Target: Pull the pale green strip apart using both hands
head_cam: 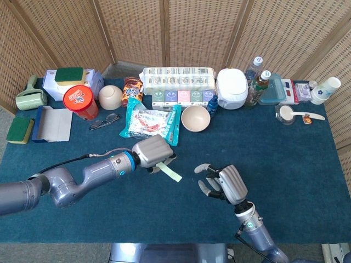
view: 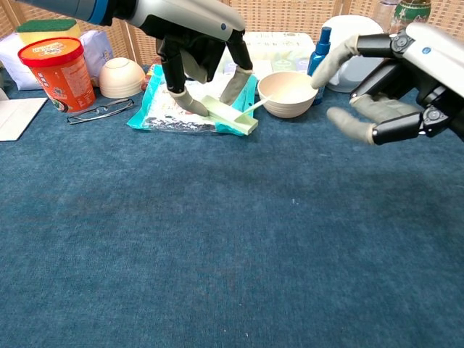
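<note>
Clearly, at that moment my left hand (head_cam: 151, 154) held the pale green strip (head_cam: 169, 171) pinched by one end, a little above the blue table (head_cam: 307, 164), and the free end of the strip pointed toward four o'clock in the head view. In the chest view the same strip (view: 233, 116) stuck out in front of the snack bag (view: 163, 109), with my fingers (view: 187, 102) closed on its left end. My right hand (head_cam: 224, 183) was at about three o'clock from the strip, near it but not touching, with the fingers spread and nothing inside. The beige bowl (head_cam: 196, 118) stood at twelve o'clock from that gap, on the table. I judged that the step was to bring the right hand to the free end. To do it well, I thought I should keep the left hand quiet, so the strip does not swing, and approach from the side with thumb and one finger apart. I should take enough of the free end, not only the tip, because a thin strip can slip when the pull begins. Then both hands should pull in opposite directions along the strip's length, slowly and level, away from the bowl. How firmly the strip was joined, I could not tell.
</note>
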`<control>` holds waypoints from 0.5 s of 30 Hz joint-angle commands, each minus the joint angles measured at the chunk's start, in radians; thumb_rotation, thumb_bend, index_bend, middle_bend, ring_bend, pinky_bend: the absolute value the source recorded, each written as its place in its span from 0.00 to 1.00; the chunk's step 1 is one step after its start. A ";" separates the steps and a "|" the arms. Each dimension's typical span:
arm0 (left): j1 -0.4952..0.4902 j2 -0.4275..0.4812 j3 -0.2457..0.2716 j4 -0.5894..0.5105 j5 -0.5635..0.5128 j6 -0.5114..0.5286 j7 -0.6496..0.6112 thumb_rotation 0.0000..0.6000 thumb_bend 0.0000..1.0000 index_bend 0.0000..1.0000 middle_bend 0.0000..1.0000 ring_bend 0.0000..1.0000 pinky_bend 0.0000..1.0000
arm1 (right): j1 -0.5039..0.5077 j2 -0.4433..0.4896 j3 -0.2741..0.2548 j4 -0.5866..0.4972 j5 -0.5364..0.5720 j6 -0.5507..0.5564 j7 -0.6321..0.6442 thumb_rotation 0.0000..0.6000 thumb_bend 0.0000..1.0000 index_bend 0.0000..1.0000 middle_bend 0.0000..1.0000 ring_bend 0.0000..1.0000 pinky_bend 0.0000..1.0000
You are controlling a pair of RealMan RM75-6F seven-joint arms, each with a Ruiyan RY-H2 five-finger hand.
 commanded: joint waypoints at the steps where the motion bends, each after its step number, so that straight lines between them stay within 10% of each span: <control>1: -0.003 -0.002 0.005 0.002 -0.006 0.002 0.004 1.00 0.41 0.67 1.00 1.00 1.00 | 0.003 -0.009 -0.002 0.007 0.001 -0.002 -0.039 1.00 0.31 0.31 1.00 1.00 1.00; 15: -0.023 -0.020 0.010 0.005 -0.023 0.005 0.009 1.00 0.41 0.67 1.00 1.00 1.00 | 0.029 -0.037 0.003 -0.027 -0.006 -0.011 -0.080 1.00 0.27 0.48 1.00 1.00 1.00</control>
